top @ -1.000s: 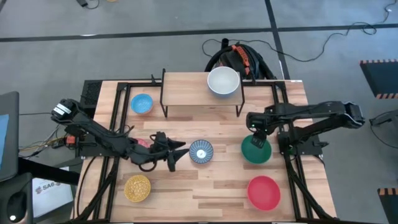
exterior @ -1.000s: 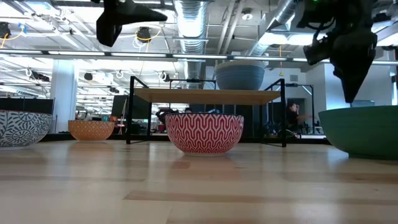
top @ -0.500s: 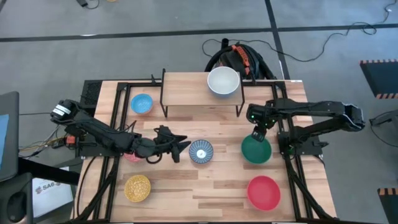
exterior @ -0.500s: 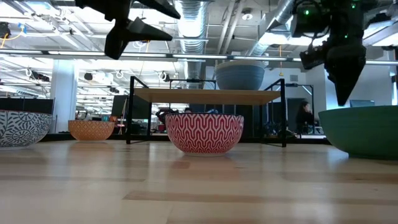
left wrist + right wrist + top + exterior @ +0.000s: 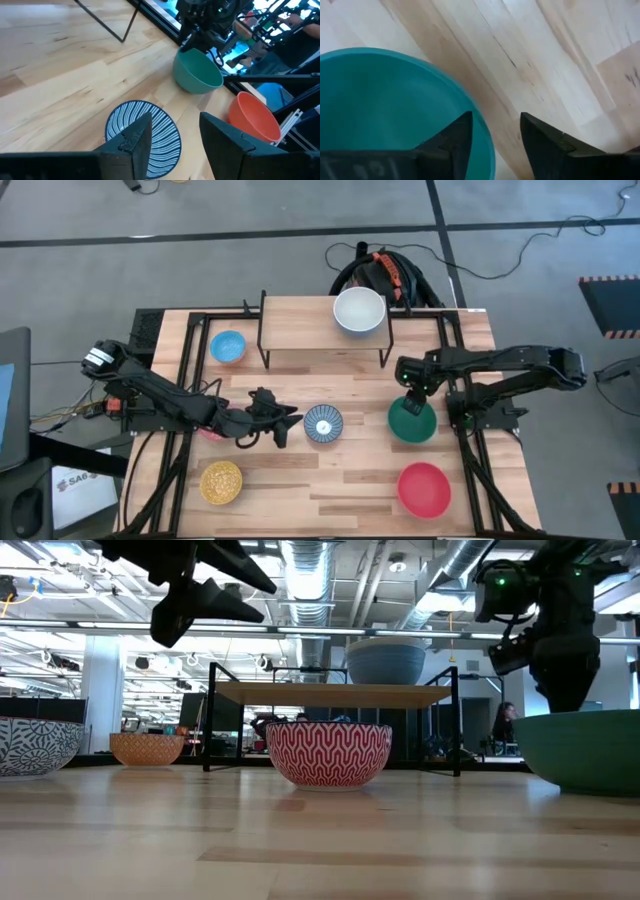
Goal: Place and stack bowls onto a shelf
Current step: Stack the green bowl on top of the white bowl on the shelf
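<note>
Your green bowl [image 5: 411,421] sits on the table in front of the shelf's [image 5: 300,328] right end, and the right gripper [image 5: 492,137] has dropped back down to its rim from half a second ago: fingers spread, one inside the wall and one outside, holding nothing yet. That reads as lining up a rim pinch before the lift. On the shelf only the white bowl [image 5: 359,312] stands, at the right end, so the board left of it is free. Left of the green bowl, the left gripper [image 5: 172,142] has slid back slightly and hovers open and empty just left of the patterned bowl [image 5: 322,424]. The red bowl [image 5: 424,488] lies nearer the front edge, well apart.
</note>
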### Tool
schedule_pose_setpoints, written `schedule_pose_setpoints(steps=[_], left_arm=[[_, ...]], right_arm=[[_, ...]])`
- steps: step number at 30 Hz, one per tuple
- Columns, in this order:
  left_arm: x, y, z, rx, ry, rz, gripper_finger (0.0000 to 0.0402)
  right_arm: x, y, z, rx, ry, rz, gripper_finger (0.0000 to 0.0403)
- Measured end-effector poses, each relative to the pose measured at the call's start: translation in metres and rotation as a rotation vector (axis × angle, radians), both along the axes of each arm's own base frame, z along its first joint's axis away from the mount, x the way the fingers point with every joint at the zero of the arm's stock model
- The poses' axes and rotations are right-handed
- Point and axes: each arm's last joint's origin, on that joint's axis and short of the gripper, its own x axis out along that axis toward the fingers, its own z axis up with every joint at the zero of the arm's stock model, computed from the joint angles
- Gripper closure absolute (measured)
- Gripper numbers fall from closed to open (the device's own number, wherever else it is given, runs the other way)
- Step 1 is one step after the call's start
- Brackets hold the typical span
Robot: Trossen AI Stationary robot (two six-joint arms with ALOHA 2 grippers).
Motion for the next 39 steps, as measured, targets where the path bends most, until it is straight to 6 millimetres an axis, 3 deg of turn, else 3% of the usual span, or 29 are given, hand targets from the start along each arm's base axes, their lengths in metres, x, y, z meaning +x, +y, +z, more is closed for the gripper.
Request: schedule_pose_setpoints(steps=[10,14,17,25,29,32,39], left_arm=[[0.0,0.0,0.0,0.002,0.0,0.005,0.0253],[0.0,0.0,0.0,-0.007,-0.002,0.006,0.0253],[0.0,0.001,0.0,-0.002,0.002,0.009,0.0253],[0.005,0.014,-0.002,-0.009,0.02,0.032,0.0253],[0.006,0.019,-0.002,-0.023,0.02,0.037,0.0253],[0.006,0.019,-0.002,-0.024,0.021,0.036,0.0253],[0.006,0.019,-0.002,-0.033,0.022,0.032,0.0253]], right_arm=[[0.006,0.006,0.001,0.0,-0.054,-0.01,0.0343],[0.008,0.008,0.001,0.001,-0.07,-0.024,0.037],[0.005,0.008,0.003,0.001,-0.068,-0.025,0.036],[0.011,0.007,-0.001,-0.008,-0.129,-0.024,0.0242],[0.015,0.006,-0.012,0.0,-0.115,-0.061,0.0235],[0.015,0.006,-0.019,0.007,-0.081,-0.078,0.0263],[0.017,0.006,-0.018,0.015,-0.078,-0.079,0.038]])
